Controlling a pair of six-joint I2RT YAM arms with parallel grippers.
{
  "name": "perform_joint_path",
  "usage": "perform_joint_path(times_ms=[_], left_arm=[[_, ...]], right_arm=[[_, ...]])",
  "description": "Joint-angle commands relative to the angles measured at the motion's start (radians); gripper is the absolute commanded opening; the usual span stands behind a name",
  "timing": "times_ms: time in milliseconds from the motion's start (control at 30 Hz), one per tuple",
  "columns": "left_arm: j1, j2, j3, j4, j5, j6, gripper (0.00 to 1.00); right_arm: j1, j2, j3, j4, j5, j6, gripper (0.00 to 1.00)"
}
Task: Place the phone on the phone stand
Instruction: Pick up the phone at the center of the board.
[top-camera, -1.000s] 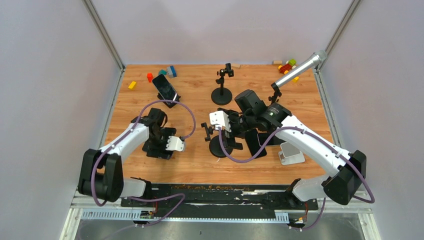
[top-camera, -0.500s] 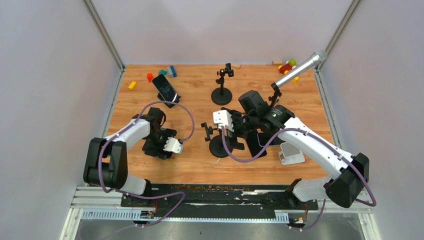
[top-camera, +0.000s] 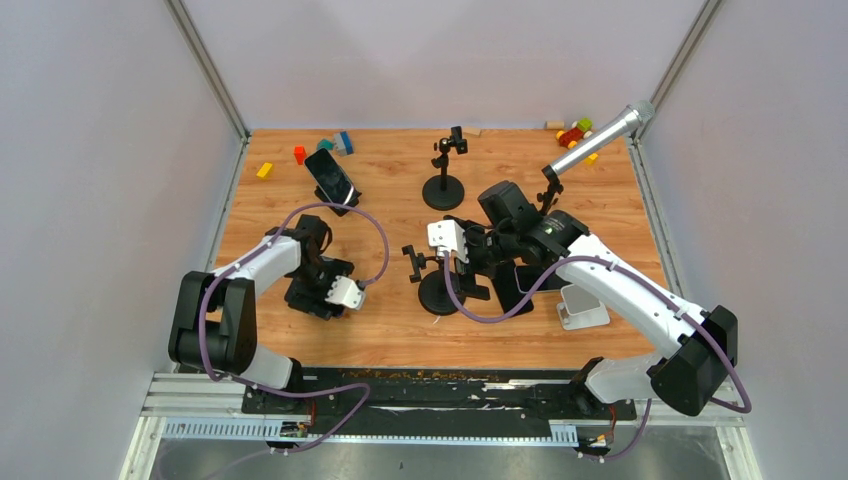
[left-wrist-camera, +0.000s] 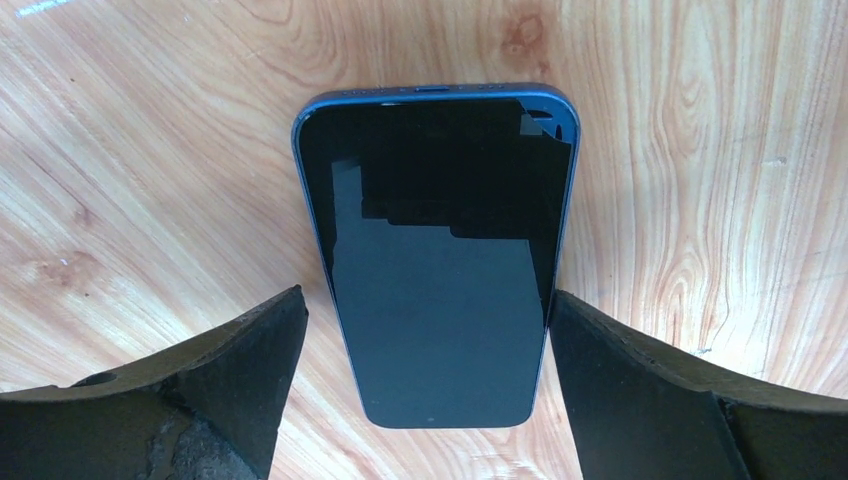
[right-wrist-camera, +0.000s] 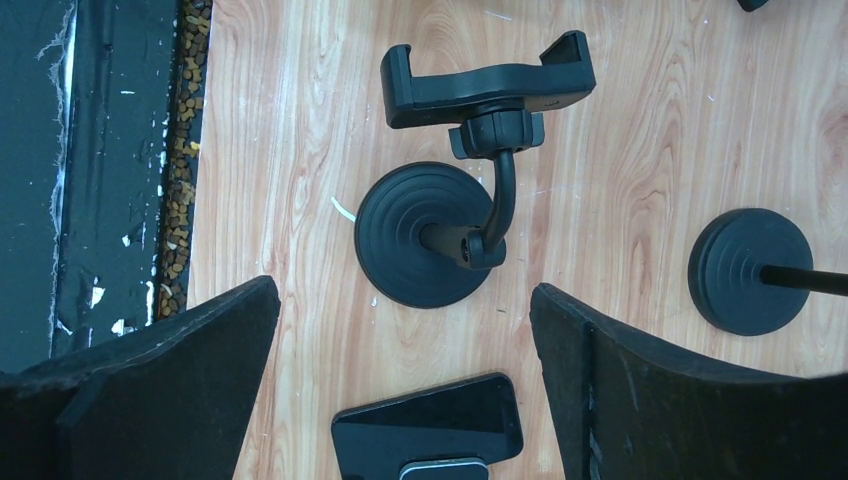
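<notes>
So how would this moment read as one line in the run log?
left gripper: open, astride phone flat on table | right gripper: open, above empty phone stand | step: phone not on stand yet

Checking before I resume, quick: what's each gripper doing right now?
Left gripper: open, either side of the blue phone, not closed on it.
Right gripper: open, holding nothing, above the phone stand.
</notes>
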Motion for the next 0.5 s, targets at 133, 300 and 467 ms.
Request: perform_joint_path(times_ms=[133,300,467], left_arm=[[0.04,0.045,-0.016,-0.009,-0.04,0.078,0.95],[0.04,0.047,-0.023,0.004,-0.025,0.077,0.93],[0.04,0.057,-0.022,0.021,-0.006,0.059,0.92]], right_arm=[[-0.006,-0.013,-0.007,0.034,-0.036,0.004,0.98],[-0.008,-0.011,-0.006,0.035,-0.033,0.005,0.98],[-0.009,-0.002,-0.004,0.035,-0.035,0.006,0.98]])
